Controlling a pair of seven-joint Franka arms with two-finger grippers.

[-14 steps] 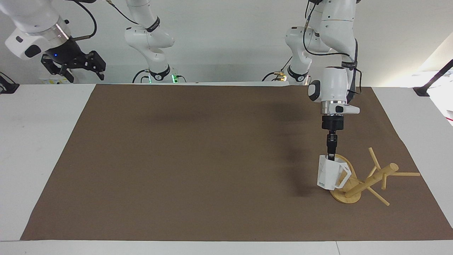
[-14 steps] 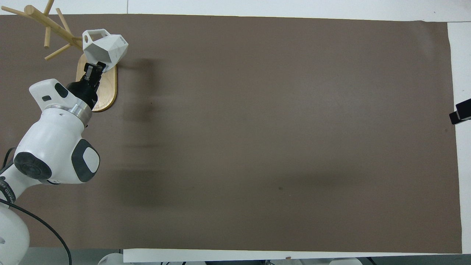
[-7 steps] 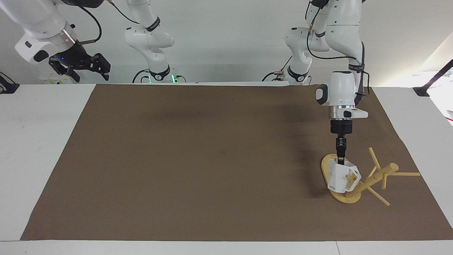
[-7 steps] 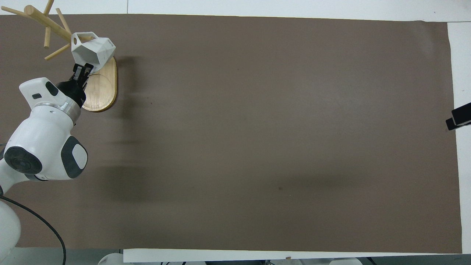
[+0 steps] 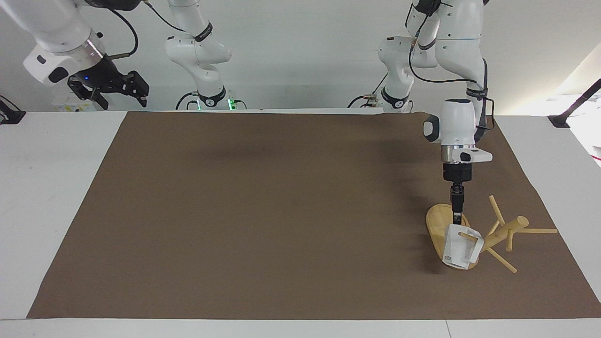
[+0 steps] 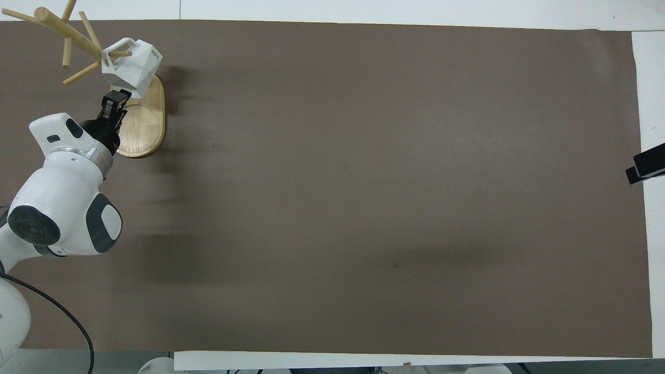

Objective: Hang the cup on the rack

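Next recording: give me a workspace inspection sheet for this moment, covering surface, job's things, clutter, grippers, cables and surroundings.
Surface: brown mat on a white table.
Job's things: light bamboo mug rack, upright, at the left arm's end; small white faceted cup over the rack's oval base, a peg through its handle.
Clutter: nothing seen.
Grippers: left gripper directly above the cup's rim, opening to release it; right gripper waits raised off the mat at the right arm's end.
Cables: black cables along both arms, off the mat.
Surroundings: white wall; black bracket at a table edge.
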